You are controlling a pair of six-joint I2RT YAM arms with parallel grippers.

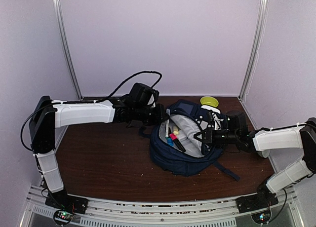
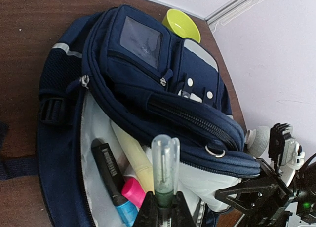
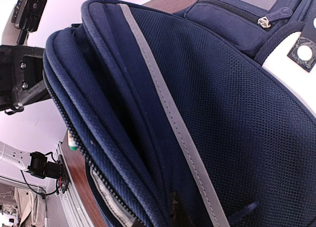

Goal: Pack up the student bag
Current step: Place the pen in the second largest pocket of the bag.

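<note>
The navy student bag lies mid-table with its main pocket gaping and its grey lining showing. My left gripper hovers at the bag's left rim over that opening. It is shut on a green marker with a clear cap. Inside lie a black marker with a blue end, a pink-capped highlighter and a pale yellow one. My right gripper is shut on folds of the student bag at its right edge, holding the opening up. In the top view the left gripper and right gripper flank the opening.
A lime-green bowl sits behind the bag near the back wall. The bag's dark strap trails toward the front right. White walls close in on three sides, and a metal rail runs along the near edge.
</note>
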